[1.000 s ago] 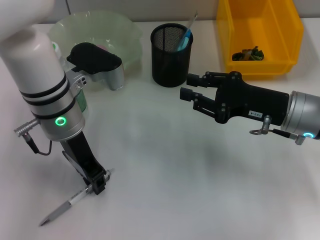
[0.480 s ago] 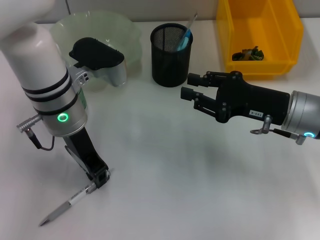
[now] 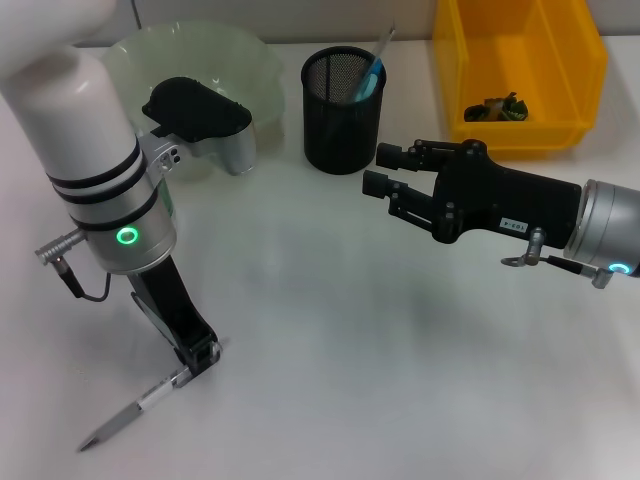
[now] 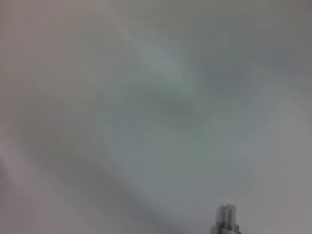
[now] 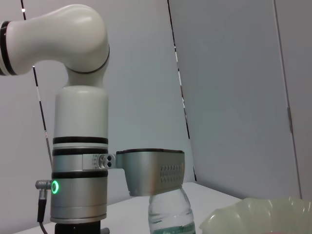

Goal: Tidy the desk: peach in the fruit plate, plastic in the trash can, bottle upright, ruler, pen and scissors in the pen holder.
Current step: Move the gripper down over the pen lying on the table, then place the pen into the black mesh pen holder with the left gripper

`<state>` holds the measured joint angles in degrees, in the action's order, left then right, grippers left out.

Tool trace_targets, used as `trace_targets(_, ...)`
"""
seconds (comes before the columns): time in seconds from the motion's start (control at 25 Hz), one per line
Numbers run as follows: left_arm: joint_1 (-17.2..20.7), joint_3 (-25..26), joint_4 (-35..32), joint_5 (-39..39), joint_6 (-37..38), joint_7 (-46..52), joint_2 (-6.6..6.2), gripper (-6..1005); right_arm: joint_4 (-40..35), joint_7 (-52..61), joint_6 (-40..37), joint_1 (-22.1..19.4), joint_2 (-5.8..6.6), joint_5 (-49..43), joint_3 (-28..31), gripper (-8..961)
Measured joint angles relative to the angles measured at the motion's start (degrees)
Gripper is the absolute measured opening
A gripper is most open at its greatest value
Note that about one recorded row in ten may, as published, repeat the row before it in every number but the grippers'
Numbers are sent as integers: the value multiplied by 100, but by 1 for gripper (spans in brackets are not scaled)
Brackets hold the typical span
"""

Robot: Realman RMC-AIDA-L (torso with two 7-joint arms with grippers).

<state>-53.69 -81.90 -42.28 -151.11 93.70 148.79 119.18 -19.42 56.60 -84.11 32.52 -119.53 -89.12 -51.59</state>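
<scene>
My left gripper [image 3: 197, 357] is low over the near left of the desk, closing on the back end of a grey and white pen [image 3: 130, 415]. The pen slants down to its tip near the front edge. Its end also shows in the left wrist view as the pen [image 4: 227, 219]. My right gripper [image 3: 381, 170] hovers open and empty just in front of the black mesh pen holder [image 3: 340, 120], which has blue items in it. The bottle [image 5: 168, 217] stands upright behind my left arm. The green fruit plate [image 3: 250, 55] is at the back left. The peach is hidden.
A yellow bin [image 3: 520, 110] at the back right holds dark scraps. My left arm's wrist housing [image 3: 200, 125] hangs in front of the fruit plate. White desk surface [image 3: 330, 330] stretches between the two arms.
My left arm has shifted slightly back, staying at the same height. The right gripper has hardly moved.
</scene>
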Motion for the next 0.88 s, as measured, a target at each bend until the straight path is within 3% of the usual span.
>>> trace_targets(0.88, -101, -105, -8, -78, -95, 1, -4, 124, -6, -2, 63, 4, -4, 116, 0, 366)
